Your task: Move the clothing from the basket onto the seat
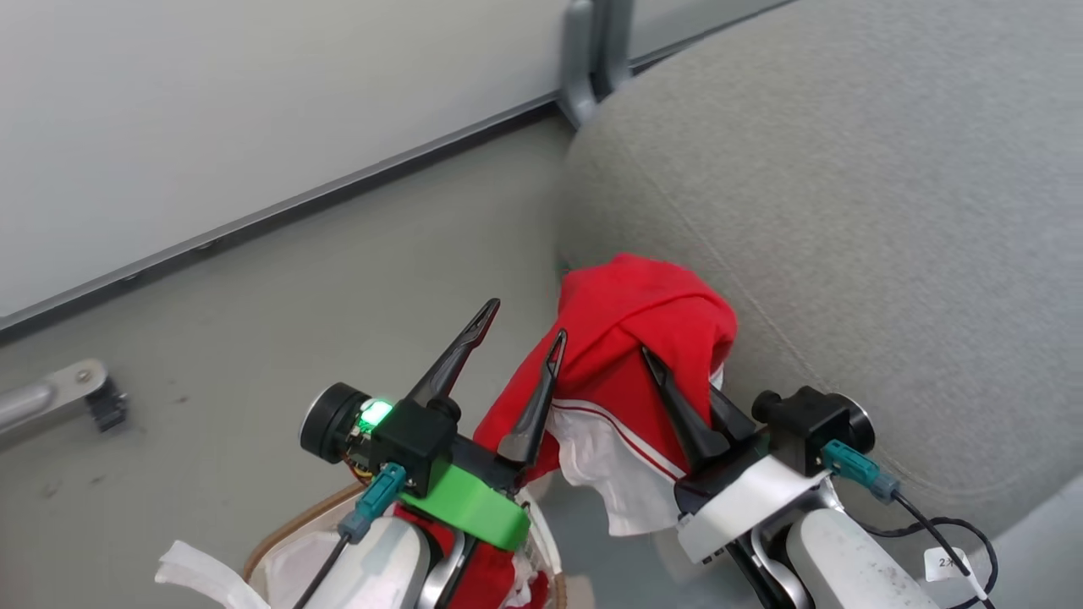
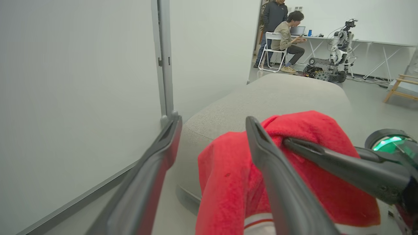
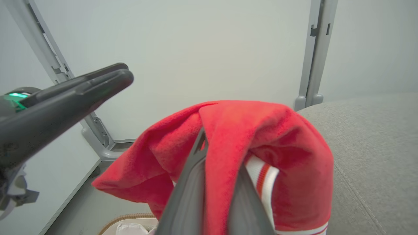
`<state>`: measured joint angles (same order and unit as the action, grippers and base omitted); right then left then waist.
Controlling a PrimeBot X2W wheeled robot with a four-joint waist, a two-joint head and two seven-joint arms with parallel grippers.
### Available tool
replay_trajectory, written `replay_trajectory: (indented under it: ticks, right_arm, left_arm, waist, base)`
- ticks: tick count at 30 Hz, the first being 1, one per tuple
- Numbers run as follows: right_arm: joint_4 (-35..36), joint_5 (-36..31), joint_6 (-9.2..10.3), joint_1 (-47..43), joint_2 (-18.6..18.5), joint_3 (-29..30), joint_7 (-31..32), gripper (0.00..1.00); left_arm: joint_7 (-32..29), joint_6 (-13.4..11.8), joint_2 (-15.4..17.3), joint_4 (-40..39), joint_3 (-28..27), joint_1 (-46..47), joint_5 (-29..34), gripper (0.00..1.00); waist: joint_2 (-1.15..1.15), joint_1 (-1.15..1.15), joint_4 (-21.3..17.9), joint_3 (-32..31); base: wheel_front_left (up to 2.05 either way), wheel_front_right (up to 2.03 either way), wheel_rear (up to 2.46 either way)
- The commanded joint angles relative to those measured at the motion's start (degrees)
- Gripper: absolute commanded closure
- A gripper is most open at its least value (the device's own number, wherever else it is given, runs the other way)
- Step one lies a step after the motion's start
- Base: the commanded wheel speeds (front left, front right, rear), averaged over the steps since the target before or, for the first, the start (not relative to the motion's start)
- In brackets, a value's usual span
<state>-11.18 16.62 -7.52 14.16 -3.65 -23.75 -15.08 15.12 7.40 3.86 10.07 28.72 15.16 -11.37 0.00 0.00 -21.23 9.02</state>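
While our right tool (image 1: 678,372) pinches one garment (image 1: 643,309) just beside the seat (image 1: 846,211) and our left tool (image 1: 526,319) hangs spread and empty, we should carry it well over the seat before releasing.

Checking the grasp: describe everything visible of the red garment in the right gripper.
The red garment is soft, fleecy-looking fabric with white stripe trim along a hem and a white panel hanging below. It is bunched and draped over the right gripper, whose fingers pinch it, held up beside the grey seat; whether they touch is unclear.
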Motion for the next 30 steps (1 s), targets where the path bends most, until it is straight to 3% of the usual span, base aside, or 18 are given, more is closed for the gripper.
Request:
replay_trajectory:
  ticks: [1,7,16,30]
  right_arm:
    - [0.27,0.16,0.06,-0.82,0.16,0.61,-0.13,1.00]
    - [0.62,0.55,0.06,-1.32,0.46,3.31,-0.13,1.00]
    - [2.75,-0.76,0.06,3.31,-0.07,8.39,-0.13,1.00]
    - [-2.72,-1.80,0.06,24.75,-9.64,16.80,-0.13,1.00]
  left_arm:
    - [0.05,0.16,0.58,0.18,-0.19,0.86,0.10,0.00]
    - [0.05,0.16,1.08,0.35,0.11,1.12,0.31,0.00]
    - [0.05,0.16,2.78,0.32,0.78,2.32,0.77,0.00]
    - [0.05,0.17,7.53,0.51,3.99,7.90,1.48,0.00]
  waist:
    - [0.00,0.00,-5.71,1.45]
    - [0.00,0.00,-7.99,3.02]
    - [0.00,0.00,-7.32,8.20]
    - [0.00,0.00,-2.37,18.94]
  base:
    - [0.00,0.00,0.00]
    - [0.00,0.00,0.00]
    - [0.00,0.00,0.00]
    - [0.00,0.00,0.00]
